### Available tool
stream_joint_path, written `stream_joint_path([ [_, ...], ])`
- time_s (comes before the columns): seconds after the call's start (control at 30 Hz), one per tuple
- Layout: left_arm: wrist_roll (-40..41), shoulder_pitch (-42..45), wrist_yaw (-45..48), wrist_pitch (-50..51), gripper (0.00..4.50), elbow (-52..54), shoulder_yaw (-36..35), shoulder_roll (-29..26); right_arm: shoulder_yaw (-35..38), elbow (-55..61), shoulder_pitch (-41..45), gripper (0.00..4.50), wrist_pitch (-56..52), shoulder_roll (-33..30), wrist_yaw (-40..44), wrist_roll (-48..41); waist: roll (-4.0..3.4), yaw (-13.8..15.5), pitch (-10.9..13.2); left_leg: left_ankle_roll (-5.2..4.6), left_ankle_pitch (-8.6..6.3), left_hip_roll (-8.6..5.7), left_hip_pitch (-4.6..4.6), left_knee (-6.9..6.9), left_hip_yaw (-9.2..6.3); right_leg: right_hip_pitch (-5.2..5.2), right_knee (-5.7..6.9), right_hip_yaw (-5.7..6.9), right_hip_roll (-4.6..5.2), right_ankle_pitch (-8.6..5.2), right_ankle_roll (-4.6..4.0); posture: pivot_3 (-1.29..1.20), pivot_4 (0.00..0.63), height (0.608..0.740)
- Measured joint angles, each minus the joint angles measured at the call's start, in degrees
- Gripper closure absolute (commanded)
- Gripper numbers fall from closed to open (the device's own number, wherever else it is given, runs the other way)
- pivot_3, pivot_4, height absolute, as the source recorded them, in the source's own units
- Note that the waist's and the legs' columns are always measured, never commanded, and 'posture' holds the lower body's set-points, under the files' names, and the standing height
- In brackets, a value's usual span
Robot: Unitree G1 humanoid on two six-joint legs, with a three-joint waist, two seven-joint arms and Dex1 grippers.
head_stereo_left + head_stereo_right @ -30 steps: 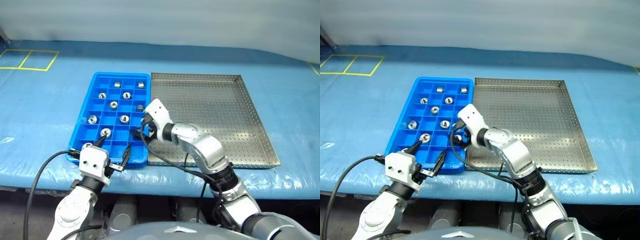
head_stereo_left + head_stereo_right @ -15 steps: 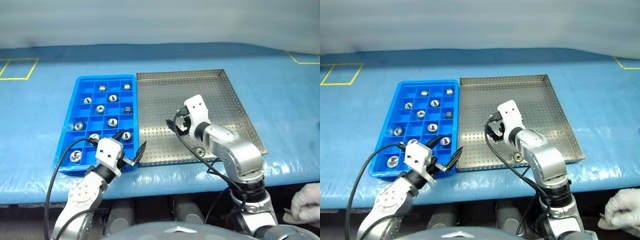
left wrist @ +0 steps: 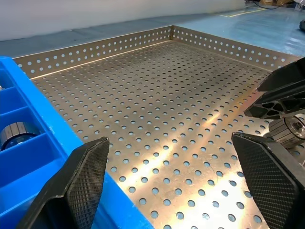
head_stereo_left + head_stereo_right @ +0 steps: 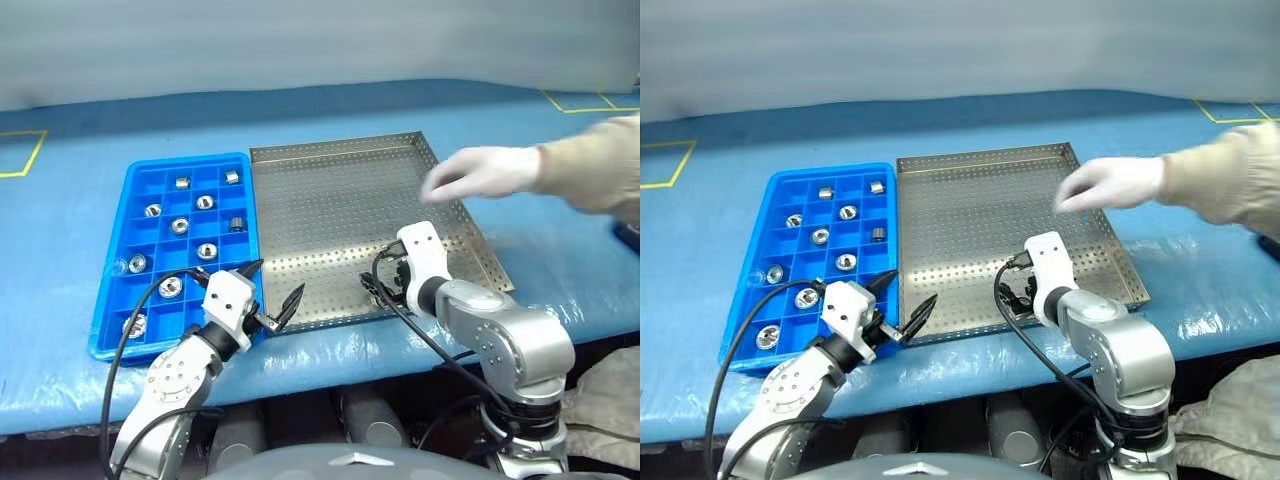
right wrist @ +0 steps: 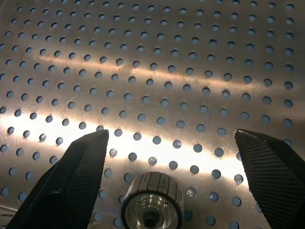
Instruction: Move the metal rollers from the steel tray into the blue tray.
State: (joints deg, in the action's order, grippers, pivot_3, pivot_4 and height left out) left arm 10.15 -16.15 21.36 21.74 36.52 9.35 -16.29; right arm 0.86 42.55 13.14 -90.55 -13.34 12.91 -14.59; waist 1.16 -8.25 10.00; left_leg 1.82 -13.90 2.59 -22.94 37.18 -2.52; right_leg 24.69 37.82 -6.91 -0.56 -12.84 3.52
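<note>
The steel tray (image 4: 330, 200) lies right of the blue tray (image 4: 190, 160), which holds several metal rollers (image 4: 180, 226) in its compartments. One roller (image 5: 152, 202) stands on the steel tray's perforated floor near its front edge. My right gripper (image 4: 380, 288) hangs open just above that roller, which sits between its fingers (image 5: 78, 176) without touching them. My left gripper (image 4: 279, 277) is open and empty, level over the seam between the two trays at their near end. The same roller (image 3: 291, 129) shows under the right gripper in the left wrist view.
A person's white-gloved hand (image 4: 480, 172) with a beige sleeve reaches in from the right, over the steel tray's far right part. Both trays rest on a blue-covered table (image 4: 60, 200) with yellow floor-tape marks at the edges.
My right gripper swung from the blue tray's near right corner across to the steel tray's front edge, down over a roller. The gloved hand came in from the right. The camera turned right.
</note>
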Motion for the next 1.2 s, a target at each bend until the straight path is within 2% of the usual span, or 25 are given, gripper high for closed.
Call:
stream_joint_path([
  [0.43, 0.04, 0.08, 0.01, 0.14, 0.00, -0.44, 0.22, 0.00, -0.31, 1.42, -1.63, 0.05, -1.38, -0.49, -0.06, -2.86, 0.01, -1.43, 0.00, 0.00, 0.00, -0.01, -0.01, 0.00, 0.00, -0.01, -0.01, -0.02, 0.01, 0.00, 0.01, -0.12, 0.150, 0.740],
  [1.2, 0.03, -0.45, -0.02, 0.25, 0.00, -0.44, 0.19, -0.05, -0.37, 1.34, -1.37, 0.05, -1.38, -1.80, -0.33, -4.05, 0.01, -1.67, 0.00, 0.00, 0.00, -0.01, -0.01, -0.01, 0.00, 0.00, -0.02, -0.02, 0.00, 0.00, 0.01, -0.10, 0.150, 0.740],
])
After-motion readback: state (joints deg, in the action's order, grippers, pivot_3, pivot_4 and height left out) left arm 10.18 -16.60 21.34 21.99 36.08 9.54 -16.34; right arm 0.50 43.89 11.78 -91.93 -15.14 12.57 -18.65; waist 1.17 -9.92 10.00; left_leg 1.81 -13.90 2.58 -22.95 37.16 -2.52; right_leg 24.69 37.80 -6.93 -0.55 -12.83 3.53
